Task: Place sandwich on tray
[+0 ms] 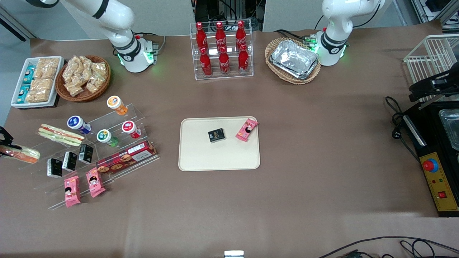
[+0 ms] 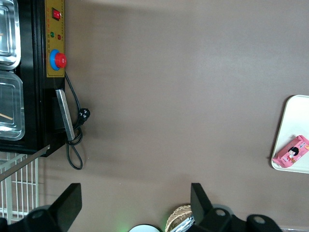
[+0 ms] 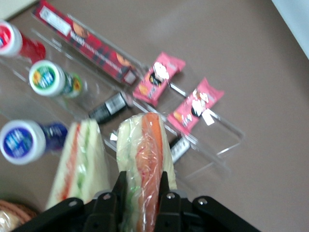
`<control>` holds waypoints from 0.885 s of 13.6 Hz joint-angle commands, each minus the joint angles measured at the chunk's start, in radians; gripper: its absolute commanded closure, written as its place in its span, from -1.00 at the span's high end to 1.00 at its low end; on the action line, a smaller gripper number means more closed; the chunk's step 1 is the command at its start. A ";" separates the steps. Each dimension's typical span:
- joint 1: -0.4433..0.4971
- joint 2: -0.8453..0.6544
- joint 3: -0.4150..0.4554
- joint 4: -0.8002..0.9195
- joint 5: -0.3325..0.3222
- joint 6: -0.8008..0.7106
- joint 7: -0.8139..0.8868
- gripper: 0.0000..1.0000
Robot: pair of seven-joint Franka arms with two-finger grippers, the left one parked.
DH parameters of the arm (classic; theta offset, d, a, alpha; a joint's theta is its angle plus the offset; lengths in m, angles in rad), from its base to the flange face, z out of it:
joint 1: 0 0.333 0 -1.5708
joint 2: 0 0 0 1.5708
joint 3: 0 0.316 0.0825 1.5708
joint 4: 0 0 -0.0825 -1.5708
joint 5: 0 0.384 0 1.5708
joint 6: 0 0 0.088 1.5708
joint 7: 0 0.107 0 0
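Two sandwiches show in the front view, both at the working arm's end of the desk (image 1: 287, 200). The hand (image 1: 4, 145) sits at that view's edge, closed on the sandwich (image 1: 22, 153) with the orange stripe, which sticks out from it toward the clear stand (image 1: 107, 157). A second sandwich (image 1: 61, 134), red-striped, lies on the stand just beside the hand, farther from the camera. The tray (image 1: 219, 157) lies well apart from the hand, toward the desk's middle, carrying a black box (image 1: 216, 135) and a pink packet (image 1: 246, 129) that overhangs its rim.

From the left wrist, only a corner of the tray (image 2: 289, 121) shows, with the pink packet (image 2: 291, 152) on its edge; the hand is out of sight.

From the right wrist, the hand (image 3: 142, 193) has its two fingers (image 3: 117, 191) pressed against the sides of the sandwich (image 3: 147, 159), wrapped in clear film, orange filling facing the camera. The red-striped sandwich (image 3: 79, 164) lies just beside it. Below the hand, on the stand, lie two pink packets (image 3: 195, 105), a long red box (image 3: 87, 41) and three capped bottles (image 3: 46, 77).
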 commanded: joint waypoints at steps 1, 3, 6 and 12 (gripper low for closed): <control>0.151 -0.009 -0.002 0.041 -0.026 -0.076 0.223 -0.41; 0.263 -0.022 -0.002 0.041 -0.027 -0.073 0.396 -0.41; 0.426 -0.017 0.000 0.041 -0.026 -0.042 0.594 -0.41; 0.707 0.102 -0.002 0.041 -0.024 0.183 0.832 -0.41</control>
